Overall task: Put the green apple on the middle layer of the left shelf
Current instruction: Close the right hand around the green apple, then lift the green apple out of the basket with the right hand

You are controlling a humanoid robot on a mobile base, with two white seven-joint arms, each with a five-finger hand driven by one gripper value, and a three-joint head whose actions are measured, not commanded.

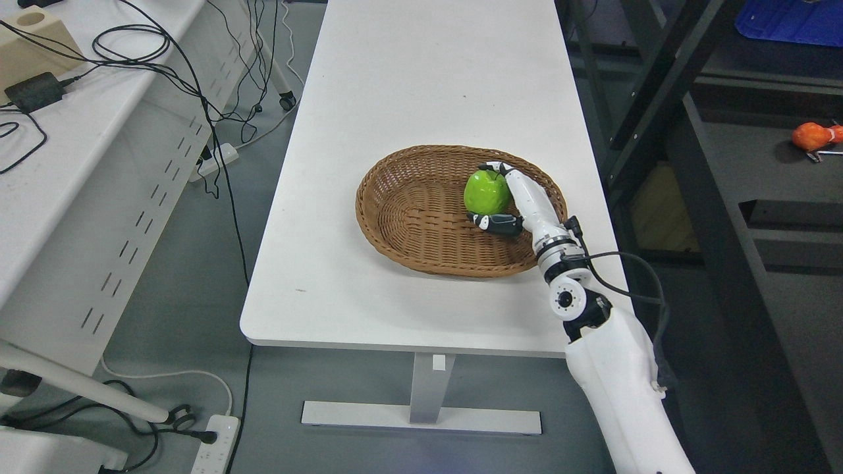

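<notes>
A green apple point(486, 191) sits in the right part of a brown wicker basket point(408, 210) on the white table point(421, 92). My right hand point(504, 197) reaches into the basket from the lower right. Its fingers curl over the apple's top and its thumb presses against the apple's lower side, so the hand is shut on the apple. The apple still looks to be down inside the basket. My left arm does not show.
A dark metal shelf frame point(658, 99) stands right of the table, with an orange object point(811, 136) on one level. A second white table point(79, 151) with black cables and a power brick point(34, 91) stands at the left. Power strips lie on the floor.
</notes>
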